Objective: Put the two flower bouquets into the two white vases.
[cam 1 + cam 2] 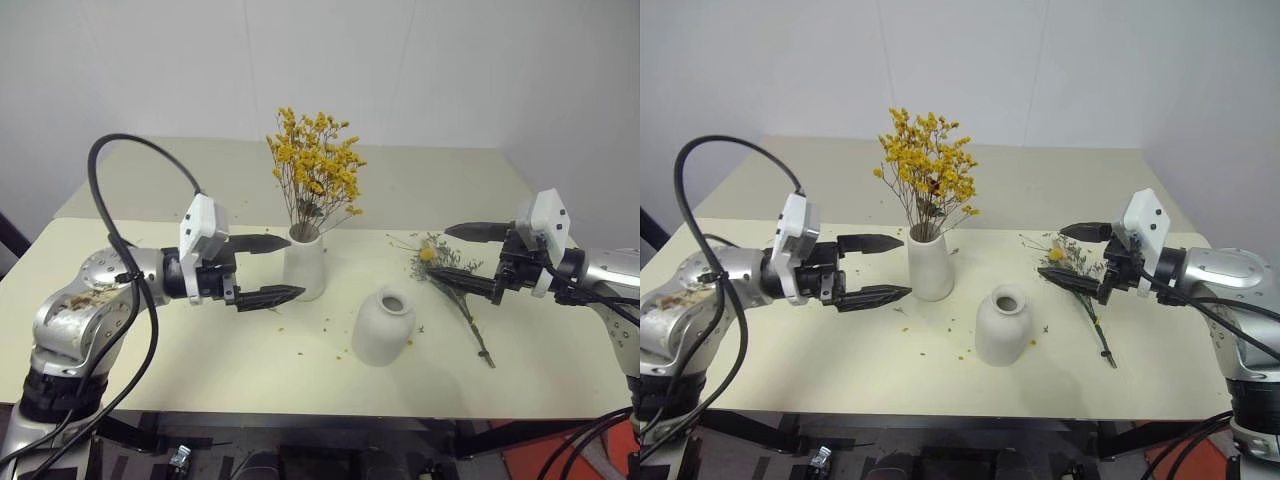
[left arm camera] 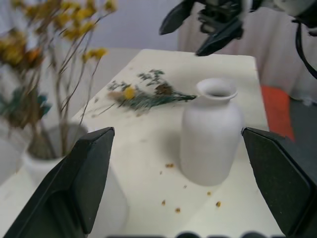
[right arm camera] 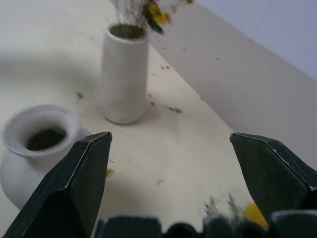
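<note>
Cream table (image 1: 200, 360) under a plain white wall, crumbs of dried petals scattered across it. The yellow bouquet (image 1: 315, 160) stands in the tall vase (image 1: 305, 265) at centre. The short round vase (image 1: 383, 326) sits empty just in front, slightly right. The grey-green sprig bouquet (image 1: 450, 285) lies flat on the table to the right, stems trailing toward the front edge. Left gripper (image 1: 270, 270) hovers beside the tall vase, jaws wide, empty. Right gripper (image 1: 470, 255) hangs over the sprigs, jaws wide, empty. That sprig bunch looks feather-light and brittle; I'd pinch it gently at the bare stems, not the heads.
</note>
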You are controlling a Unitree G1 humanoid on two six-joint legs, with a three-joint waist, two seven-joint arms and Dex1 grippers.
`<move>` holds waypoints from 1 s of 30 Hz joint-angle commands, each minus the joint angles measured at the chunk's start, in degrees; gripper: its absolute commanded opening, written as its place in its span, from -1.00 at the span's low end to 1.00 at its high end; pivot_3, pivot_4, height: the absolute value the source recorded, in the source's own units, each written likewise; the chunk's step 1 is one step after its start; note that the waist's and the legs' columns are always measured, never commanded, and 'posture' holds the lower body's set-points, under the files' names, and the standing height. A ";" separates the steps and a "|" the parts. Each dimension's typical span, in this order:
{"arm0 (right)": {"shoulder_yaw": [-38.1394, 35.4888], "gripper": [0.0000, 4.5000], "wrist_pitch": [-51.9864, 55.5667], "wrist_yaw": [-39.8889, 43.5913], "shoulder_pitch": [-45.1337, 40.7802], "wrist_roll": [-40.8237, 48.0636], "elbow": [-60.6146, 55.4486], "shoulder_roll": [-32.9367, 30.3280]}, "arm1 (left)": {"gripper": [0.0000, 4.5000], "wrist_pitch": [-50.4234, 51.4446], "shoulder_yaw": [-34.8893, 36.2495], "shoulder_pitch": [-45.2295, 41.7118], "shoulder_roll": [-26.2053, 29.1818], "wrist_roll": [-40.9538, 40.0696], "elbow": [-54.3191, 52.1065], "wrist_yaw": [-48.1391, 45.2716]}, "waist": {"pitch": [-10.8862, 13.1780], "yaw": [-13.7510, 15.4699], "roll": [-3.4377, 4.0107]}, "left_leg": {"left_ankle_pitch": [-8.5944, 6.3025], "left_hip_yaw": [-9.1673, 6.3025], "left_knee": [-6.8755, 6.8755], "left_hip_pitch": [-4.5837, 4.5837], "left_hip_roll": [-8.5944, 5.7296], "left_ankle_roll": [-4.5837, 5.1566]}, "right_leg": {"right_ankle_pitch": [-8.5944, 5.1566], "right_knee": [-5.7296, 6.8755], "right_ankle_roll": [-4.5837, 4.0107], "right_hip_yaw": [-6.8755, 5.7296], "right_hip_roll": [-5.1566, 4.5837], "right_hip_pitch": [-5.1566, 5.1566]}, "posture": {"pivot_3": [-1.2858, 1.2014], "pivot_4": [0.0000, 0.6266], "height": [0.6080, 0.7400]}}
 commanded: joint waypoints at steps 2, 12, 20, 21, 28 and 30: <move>-0.25 1.00 5.77 -5.66 0.21 -4.97 -0.10 -3.72 | 0.99 0.89 -4.56 -7.45 -3.44 0.23 3.71 -1.20 | 0.00 -0.11 0.00 | 0.00 0.00 0.00 0.00 0.00 0.00 | 0.00 -0.02 0.01 0.00 0.00 0.01 | 0.03 -0.52 1.00; 6.96 1.00 36.15 -14.56 -8.58 -6.27 1.57 -5.97 | 0.99 4.70 -14.14 -19.23 -5.83 3.92 8.36 -5.71 | 0.00 -0.95 0.01 | -0.02 0.00 0.00 0.06 0.01 0.03 | 0.00 0.03 0.01 0.07 0.04 0.02 | 0.03 -0.52 1.00; 16.86 1.00 49.97 -16.14 -17.15 -7.54 11.61 -4.10 | 0.99 12.42 -19.10 -25.75 -7.06 4.65 9.89 -8.04 | 0.01 -0.68 0.02 | -0.04 0.00 -0.01 -0.07 -0.02 0.07 | -0.01 -0.09 0.02 0.06 0.01 -0.03 | 0.03 -0.52 1.00; 18.40 1.00 50.00 -15.80 -17.96 -7.89 13.12 -3.91 | 0.99 12.37 -19.11 -25.97 -7.41 4.69 10.05 -8.10 | 0.01 -0.70 0.02 | -0.04 0.00 -0.01 -0.07 -0.02 0.07 | -0.01 -0.08 0.02 0.06 0.02 -0.03 | 0.03 -0.52 1.00; 26.03 1.00 48.27 -12.89 -21.44 -9.41 18.55 -2.37 | 0.99 11.69 -19.49 -25.67 -7.80 5.84 9.88 -9.05 | 0.01 -1.00 0.03 | -0.04 0.00 -0.01 -0.07 0.00 0.07 | -0.02 -0.05 0.03 0.06 0.04 -0.07 | 0.03 -0.52 1.00; 27.32 1.00 47.95 -12.07 -21.70 -9.51 18.68 -1.96 | 0.99 11.66 -19.57 -25.40 -7.67 6.21 9.68 -9.14 | 0.01 -1.00 0.03 | -0.04 0.00 -0.01 -0.07 0.00 0.07 | -0.01 -0.04 0.03 0.06 0.04 -0.08 | 0.03 -0.52 1.00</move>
